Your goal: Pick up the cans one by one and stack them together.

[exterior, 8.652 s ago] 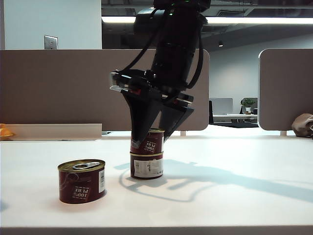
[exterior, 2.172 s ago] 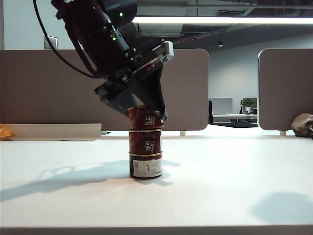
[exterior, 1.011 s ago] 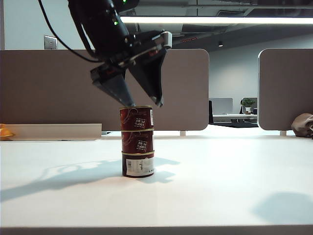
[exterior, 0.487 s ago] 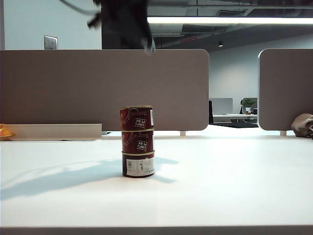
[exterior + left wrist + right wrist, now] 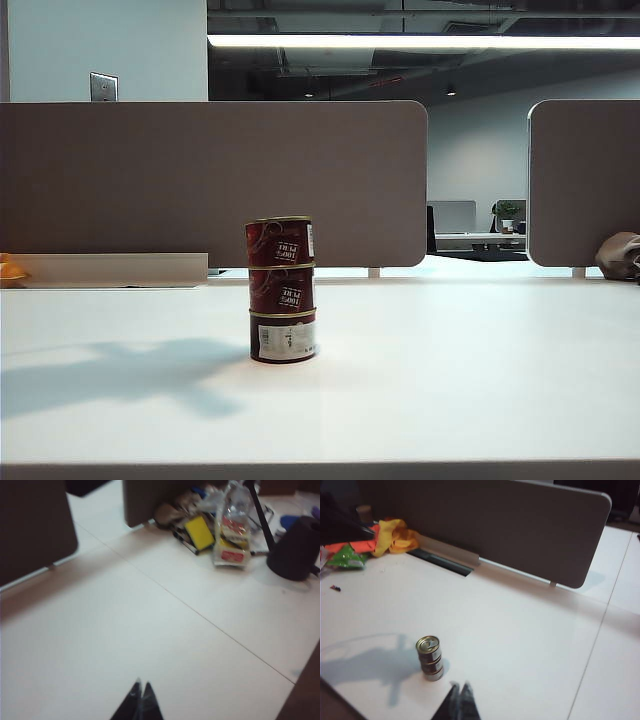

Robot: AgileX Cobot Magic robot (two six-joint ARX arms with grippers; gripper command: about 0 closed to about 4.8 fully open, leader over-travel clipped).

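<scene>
1. We see the three cans [image 5: 281, 289] stacked in one upright column on the white table [image 5: 470, 380], standing in front of the brown divider panel [image 5: 210, 180].
2. The top can [image 5: 279, 241] and the middle can [image 5: 281, 290] show dark red labels, while the bottom can [image 5: 283, 336] turns its white label panel toward the exterior camera.
3. In the right wrist view the same stack [image 5: 430, 658] shows the gold pull-tab lid [image 5: 427, 643] of its top can, with a soft arm shadow [image 5: 370, 665] lying on the table beside it.
4. We find the right gripper [image 5: 459, 700] high above the table, near the stack but well clear of it, its two dark fingertips pressed together on nothing.
5. The left gripper [image 5: 139, 700] hangs over bare table with the cans out of its camera's sight; its fingertips also meet, empty.
6. Neither arm appears in the exterior view.
7. Beyond the left gripper lie a yellow packet [image 5: 199, 531] and a clear plastic bag [image 5: 232, 527] near a divider.
</scene>
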